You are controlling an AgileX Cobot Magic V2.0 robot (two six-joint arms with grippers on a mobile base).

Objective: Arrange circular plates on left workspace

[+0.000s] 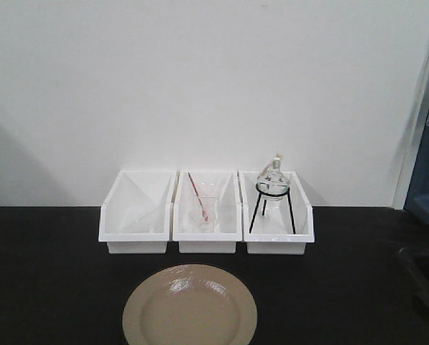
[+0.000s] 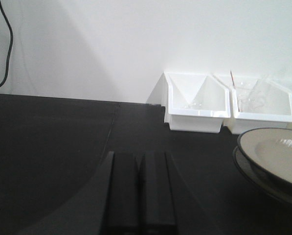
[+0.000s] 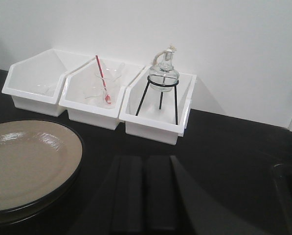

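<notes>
We see the two round glossy beige plates (image 3: 28, 161) stacked on the matte black countertop (image 1: 49, 273), just before three white rectangular bins (image 1: 207, 215). Our left gripper (image 2: 140, 191) and right gripper (image 3: 146, 196) both sit pressed together, empty, apart from the plates.

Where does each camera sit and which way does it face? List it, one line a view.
Front view: raised, facing the wall over the stacked plates and three white bins; no robot part shows.
Left wrist view: low over the countertop, behind the shut left gripper, plates to its right.
Right wrist view: higher, behind the shut right gripper, plates to its left.
All views share bins and plates.
</notes>
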